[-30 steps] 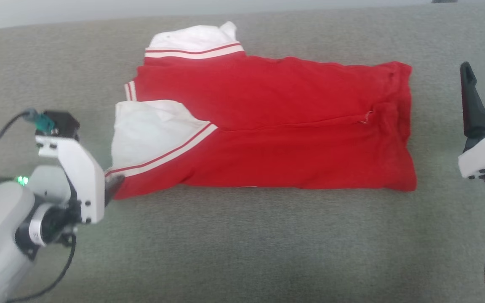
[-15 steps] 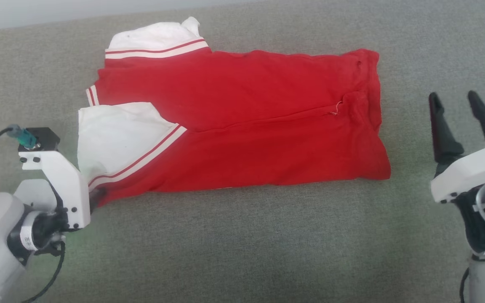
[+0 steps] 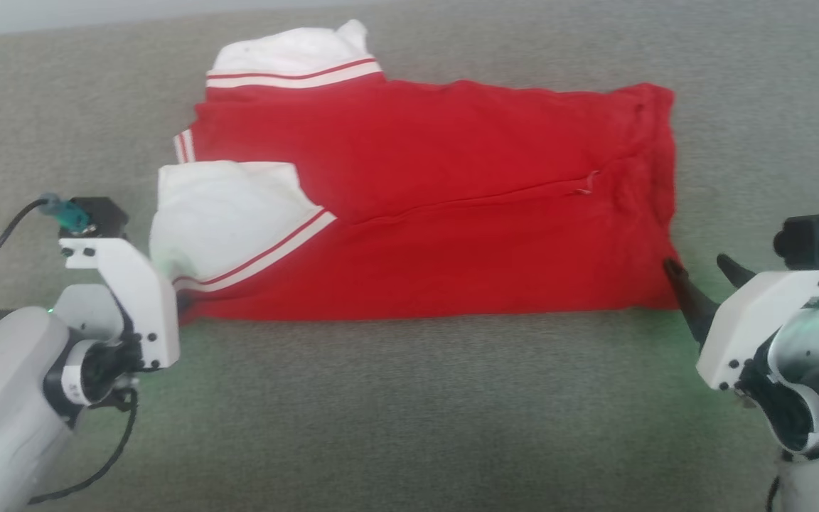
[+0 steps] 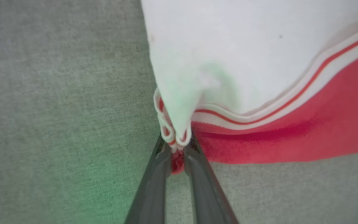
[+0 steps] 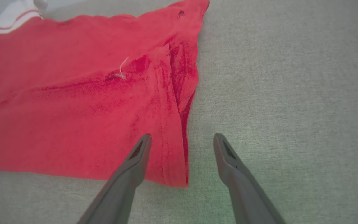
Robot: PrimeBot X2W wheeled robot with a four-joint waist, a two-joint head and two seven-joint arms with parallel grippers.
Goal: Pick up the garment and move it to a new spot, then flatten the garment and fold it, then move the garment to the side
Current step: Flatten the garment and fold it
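though half-hidden, left hand (image 4: pixel 176 142) on garment (image 3: pixel 452 213)

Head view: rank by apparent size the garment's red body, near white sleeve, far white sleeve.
1. red body
2. near white sleeve
3. far white sleeve, though farther off, so that gap is unsure.

A grey-green woven cloth covers the bench (image 3: pixel 409 412). A pale strip (image 3: pixel 61 14) runs behind its far edge. Faint green light (image 4: pixel 104 174) tints the cloth in patches.
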